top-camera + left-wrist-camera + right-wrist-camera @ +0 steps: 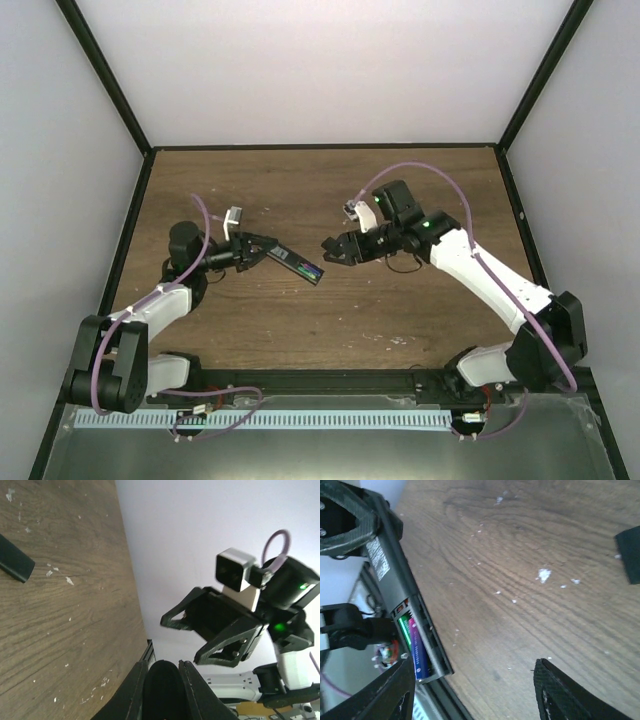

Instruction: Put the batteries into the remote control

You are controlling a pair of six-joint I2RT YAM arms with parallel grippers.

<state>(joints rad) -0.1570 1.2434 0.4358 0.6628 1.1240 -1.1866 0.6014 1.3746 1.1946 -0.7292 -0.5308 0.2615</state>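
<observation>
My left gripper (256,250) is shut on the black remote control (293,261) and holds it above the table, pointing right. In the left wrist view the remote (162,692) sits between the shut fingers (134,690). In the right wrist view the remote (395,575) shows its open compartment. The green battery (403,629) and the purple-blue battery (420,652) lie side by side in it. They show as a coloured spot (313,271) from above. My right gripper (333,249) is open and empty, just right of the remote's end; its fingers (570,695) stand wide apart.
A flat black piece (631,554) lies on the wooden table (400,300); it also shows in the left wrist view (14,560). White specks (543,574) are scattered on the wood. Black frame posts and white walls ring the table.
</observation>
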